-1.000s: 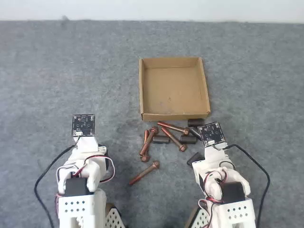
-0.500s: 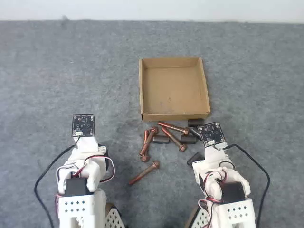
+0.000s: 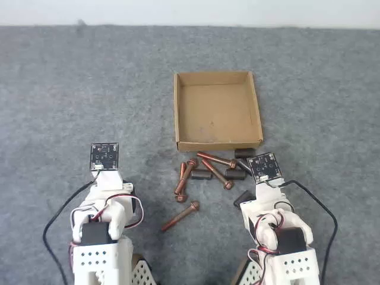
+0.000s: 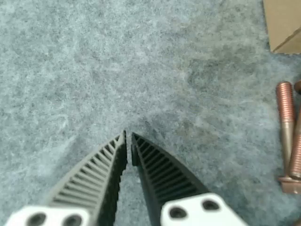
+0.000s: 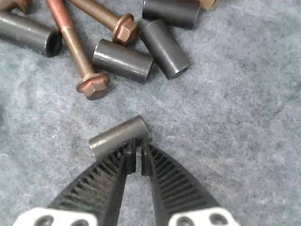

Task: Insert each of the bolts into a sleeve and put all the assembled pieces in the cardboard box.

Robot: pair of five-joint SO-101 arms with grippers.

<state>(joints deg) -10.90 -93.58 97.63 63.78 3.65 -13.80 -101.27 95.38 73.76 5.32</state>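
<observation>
— Where are the two claws hanging?

— The left claw (image 4: 128,136) is hovering over bare grey worktop (image 4: 94,61). Its fingers are sitting drawn together with only a sliver between them, gripping nothing. A couple of bolts are lying off to its side, well apart from the tips.

— And the other one?

— The right claw (image 5: 138,147) is showing its fingers pressed nearly together too, holding nothing. Its tips are sitting right at the side of a dark sleeve (image 5: 120,135), which is lying crosswise in front of them. I cannot tell whether they are touching it.

— Where are the other parts lying?

— From the high view, the cardboard box (image 3: 217,145) is standing open in the middle of the worktop, its bare floor showing. The bolts (image 3: 189,172) are lying in a loose cluster just in front of the box, between the two arms. More sleeves (image 3: 201,174) are lying mixed in among them. A lone bolt (image 3: 180,216) is lying nearer the arms' bases, apart from the cluster.
</observation>
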